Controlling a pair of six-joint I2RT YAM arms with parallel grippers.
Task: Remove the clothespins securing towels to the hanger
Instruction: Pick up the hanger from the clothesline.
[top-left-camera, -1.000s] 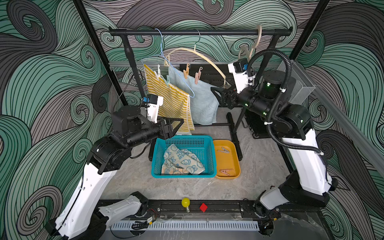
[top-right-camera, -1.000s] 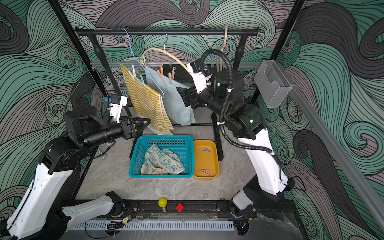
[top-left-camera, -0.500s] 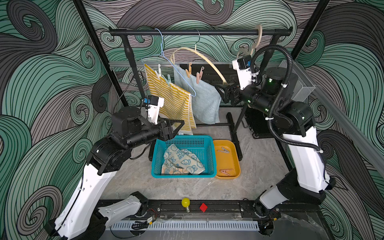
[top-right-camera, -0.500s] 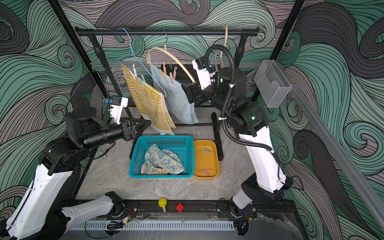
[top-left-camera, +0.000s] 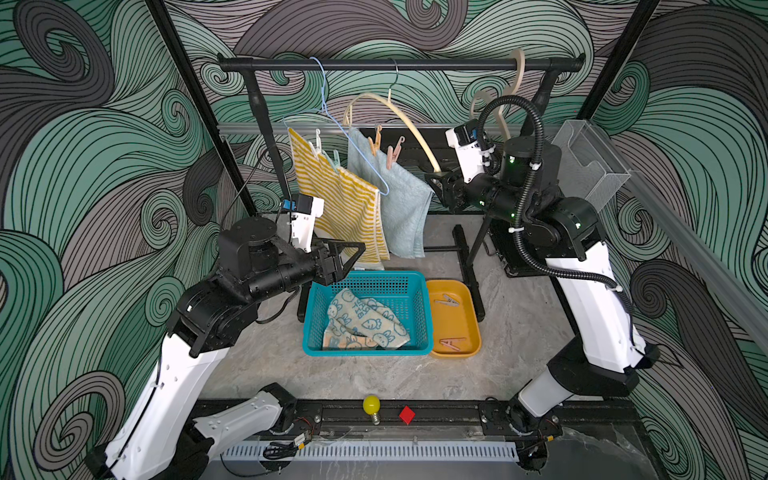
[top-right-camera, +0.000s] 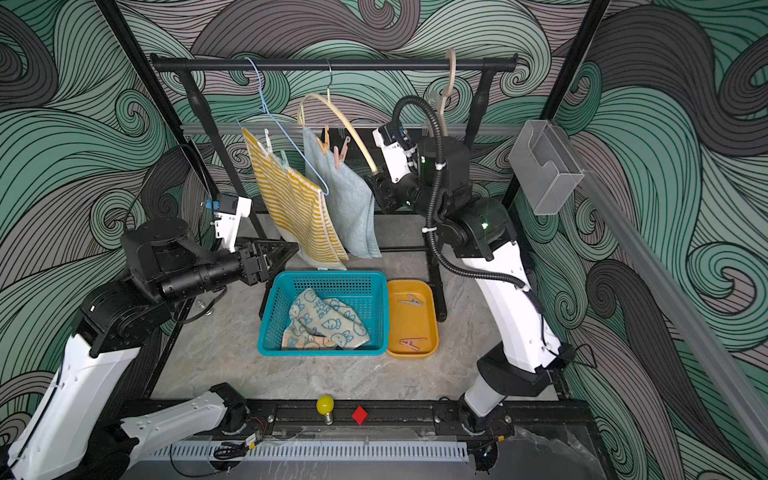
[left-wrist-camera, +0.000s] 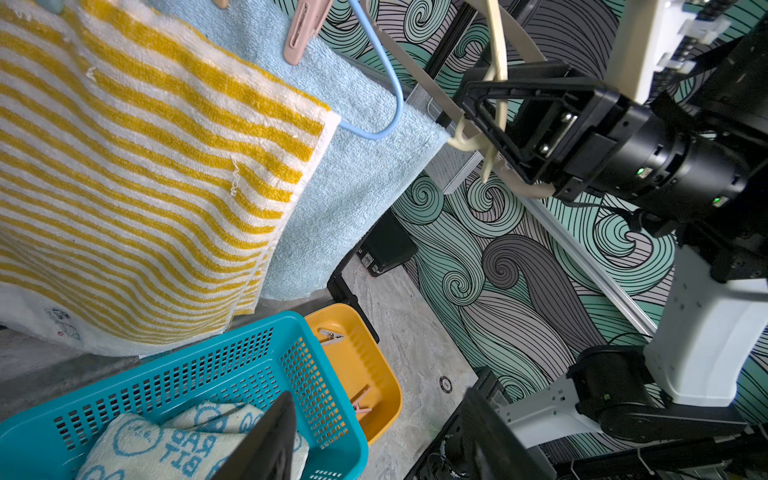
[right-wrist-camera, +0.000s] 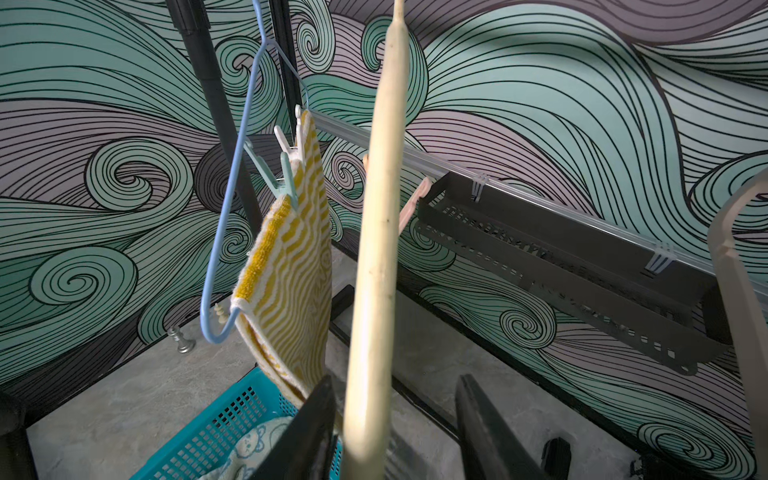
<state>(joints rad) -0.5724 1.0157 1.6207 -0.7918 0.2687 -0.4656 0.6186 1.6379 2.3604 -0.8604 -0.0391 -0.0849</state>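
Our right tool (top-left-camera: 434, 185) has its jaws spread on either side of the low end of a cream, bow-shaped plastic hanger (top-left-camera: 409, 124). In the right wrist view the hanger arm runs up between the black fingers (right-wrist-camera: 305, 428), close to one and clear of the other, so we judge it not yet pinched.

At nine o'clock from this tool in both top views, a plain light-blue terry towel (top-left-camera: 401, 208) hangs on that hanger. An orange plastic clothespin (top-left-camera: 376, 141) and a pink plastic clothespin (top-left-camera: 392, 151) hold it at about ten o'clock. Further out at nine o'clock, a yellow-and-white striped towel (top-left-camera: 340, 199) hangs on a thin blue wire hanger (top-left-camera: 357, 145), pinned by a white clothespin (top-left-camera: 318, 139) and a mint clothespin (top-left-camera: 334, 160). Both hangers hook over a black rail (top-left-camera: 457, 64) toward twelve o'clock.

Our left tool (top-left-camera: 351, 259), jaws spread and empty, hovers at about eight o'clock, by the rim of a teal plastic basket (top-left-camera: 386, 275) that holds a bunny-printed towel (top-left-camera: 361, 320). An orange tray (top-left-camera: 451, 320) beside the basket holds two loose clothespins (top-left-camera: 446, 300).

In our judgement, these things could go wrong:
- The hanger arm is slim and rounded, so an off-centre squeeze could let it roll or slip out and set the hanger swinging.
- A hard tug could lift its hook off the rail and drop towel and pins together.
- The blue wire hanger's tip lies across the blue towel and could snag our left tool as it reaches for the pins.
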